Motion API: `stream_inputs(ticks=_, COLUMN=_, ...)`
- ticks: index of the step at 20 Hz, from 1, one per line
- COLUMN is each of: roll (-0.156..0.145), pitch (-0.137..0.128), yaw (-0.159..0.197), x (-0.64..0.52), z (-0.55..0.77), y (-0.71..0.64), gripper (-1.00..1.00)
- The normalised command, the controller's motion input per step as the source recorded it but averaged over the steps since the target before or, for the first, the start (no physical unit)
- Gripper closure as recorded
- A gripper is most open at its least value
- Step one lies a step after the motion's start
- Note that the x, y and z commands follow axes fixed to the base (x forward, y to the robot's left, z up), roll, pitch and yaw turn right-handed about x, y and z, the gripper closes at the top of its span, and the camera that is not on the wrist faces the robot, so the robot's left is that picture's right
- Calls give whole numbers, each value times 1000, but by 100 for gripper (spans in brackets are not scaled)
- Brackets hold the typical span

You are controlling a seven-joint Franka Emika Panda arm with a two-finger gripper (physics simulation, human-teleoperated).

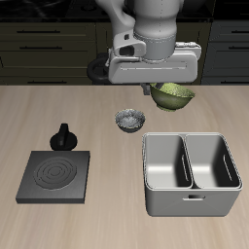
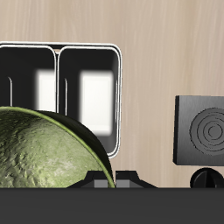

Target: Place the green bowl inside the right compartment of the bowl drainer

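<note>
The green bowl (image 1: 173, 94) hangs just under my gripper (image 1: 161, 88), above the table and behind the bowl drainer (image 1: 191, 201). My gripper is shut on the bowl's rim. In the wrist view the green bowl (image 2: 44, 153) fills much of the frame, its mottled olive inside facing the camera, with my gripper (image 2: 114, 180) pinching its edge. The grey bowl drainer (image 2: 59, 46) lies beyond it, and both of its wells are bare. My fingertips are mostly hidden by the hand and the bowl.
A dark speckled bowl (image 1: 129, 119) sits on the table beside the drainer's back corner. A flat black stove plate (image 1: 56, 176) lies near the table's front edge, with its small black control knob just behind it. The wrist view also shows the stove plate (image 2: 206, 129).
</note>
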Motion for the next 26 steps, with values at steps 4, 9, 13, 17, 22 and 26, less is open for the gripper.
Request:
stream_inputs(ticks=4, roll=34, pitch=6, yaw=-19, x=147, z=-151, y=-23, gripper=100)
stream_inputs(ticks=9, roll=41, pitch=14, yaw=16, x=-4, z=-203, y=109, gripper=100)
stream_inputs(ticks=13, roll=32, pitch=11, yaw=16, x=-28, z=-210, y=42, gripper=100)
stream_inputs(ticks=17, roll=13, pitch=20, yaw=7, x=-10, z=-249, y=-11, gripper=100)
stream_inputs(ticks=22, roll=-11, pitch=41, yaw=8, x=-4, z=-326, y=-61, gripper=100)
stream_inputs(ticks=26, roll=7, pitch=23, yaw=11, x=-44, z=-229, y=-35, gripper=100)
